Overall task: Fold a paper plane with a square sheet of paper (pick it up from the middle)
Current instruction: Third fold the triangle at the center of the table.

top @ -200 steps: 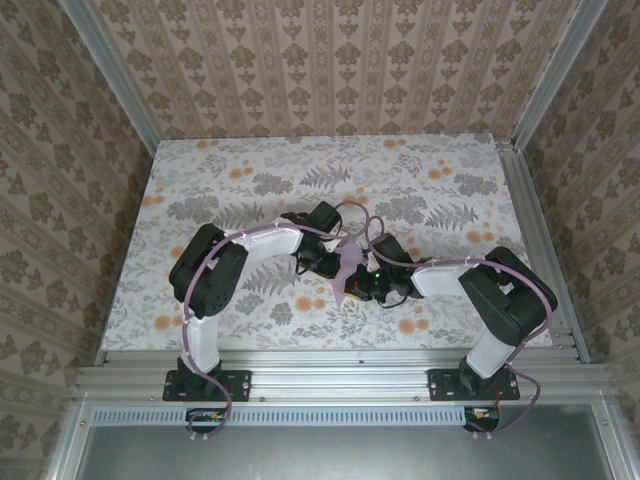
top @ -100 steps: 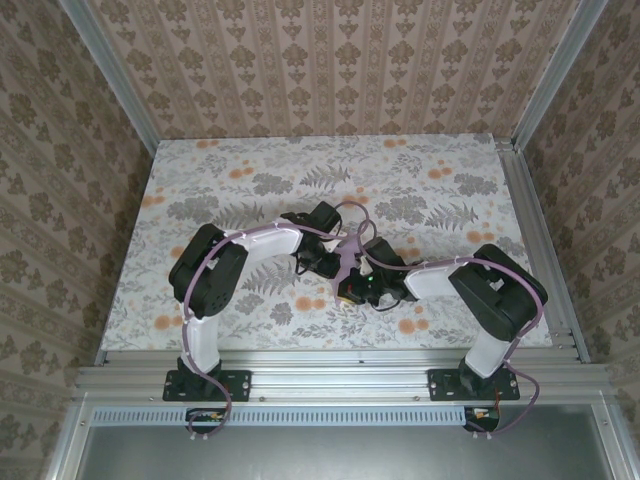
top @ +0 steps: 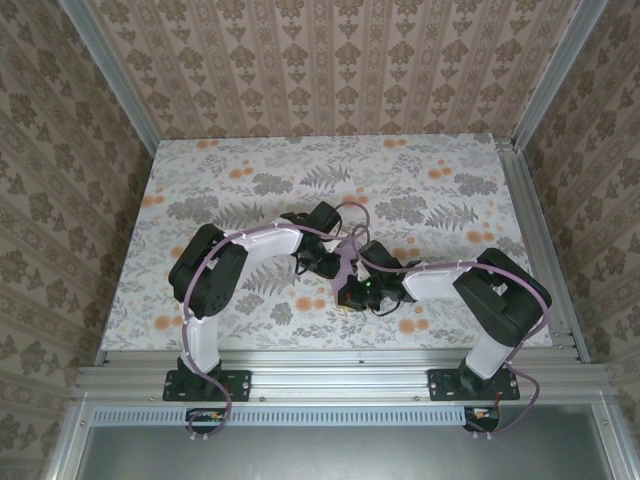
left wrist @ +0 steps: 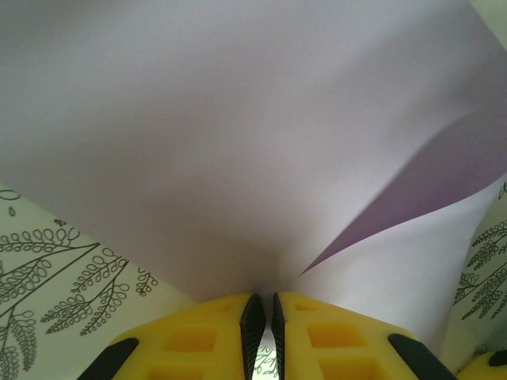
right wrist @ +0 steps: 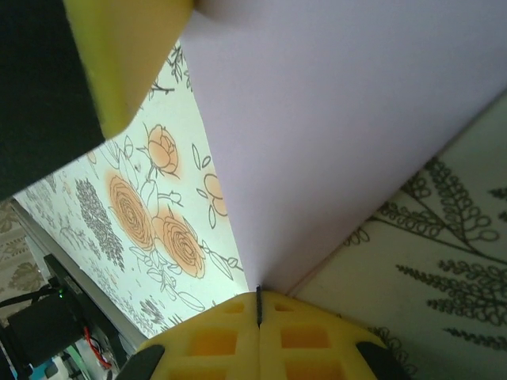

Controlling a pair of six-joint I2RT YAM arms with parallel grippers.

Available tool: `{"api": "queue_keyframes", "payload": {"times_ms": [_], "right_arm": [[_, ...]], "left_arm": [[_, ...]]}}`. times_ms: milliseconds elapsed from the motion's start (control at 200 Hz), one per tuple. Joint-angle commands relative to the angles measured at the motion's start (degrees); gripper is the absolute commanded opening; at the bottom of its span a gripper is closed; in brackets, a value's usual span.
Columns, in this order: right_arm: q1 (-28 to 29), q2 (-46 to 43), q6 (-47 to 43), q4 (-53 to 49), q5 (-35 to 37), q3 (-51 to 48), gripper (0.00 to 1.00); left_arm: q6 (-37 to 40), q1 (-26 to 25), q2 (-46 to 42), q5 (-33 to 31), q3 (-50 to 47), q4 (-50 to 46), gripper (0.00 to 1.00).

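The left gripper (left wrist: 262, 313) and the right gripper (right wrist: 259, 305) each pinch the sheet of paper (left wrist: 238, 142) tight, near the middle of the table (top: 250, 170). The right gripper has moved closer to the left one.

Floral tablecloth (top: 420, 170) covers table. Beige patterned wallpaper (top: 330, 70) on left, far and right walls. Aluminium rail (top: 330, 380) along near edge.

Both arms reach inward and meet near the middle of the floral surface (top: 430, 170). Left gripper (top: 325, 264) and right gripper (top: 354, 292) lie just beside each other, the lavender paper (top: 347, 263) a narrow strip between them. Stance of the jaws too small to tell.
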Motion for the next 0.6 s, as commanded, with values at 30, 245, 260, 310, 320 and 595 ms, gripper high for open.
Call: {"api": "queue_keyframes", "payload": {"times_ms": [30, 245, 260, 310, 320, 595], "right_arm": [[1.0, -3.0, 0.3, -4.2, 0.9, -1.1, 0.0], [0.1, -6.4, 5.4, 3.5, 4.5, -0.6, 0.0], [0.1, -6.1, 5.6, 3.8, 4.5, -0.3, 0.0], [0.1, -4.4, 5.7, 4.2, 4.2, 0.6, 0.0], [0.1, -4.1, 5.7, 4.3, 4.1, 0.7, 0.0], [0.3, 1.3, 4.8, 3.2, 3.4, 1.2, 0.0]], "left_arm": [[1.2, 0.5, 7.4, -5.4, -4.5, -3.5, 0.18], [1.2, 0.5, 7.2, -5.2, -4.8, -3.3, 0.18], [1.3, 0.5, 7.2, -5.2, -4.9, -3.3, 0.18], [1.3, 0.6, 7.2, -5.2, -4.9, -3.2, 0.18], [1.3, 0.5, 7.1, -5.2, -4.9, -3.2, 0.18], [1.3, 0.7, 6.8, -4.9, -5.5, -2.5, 0.18]]}}
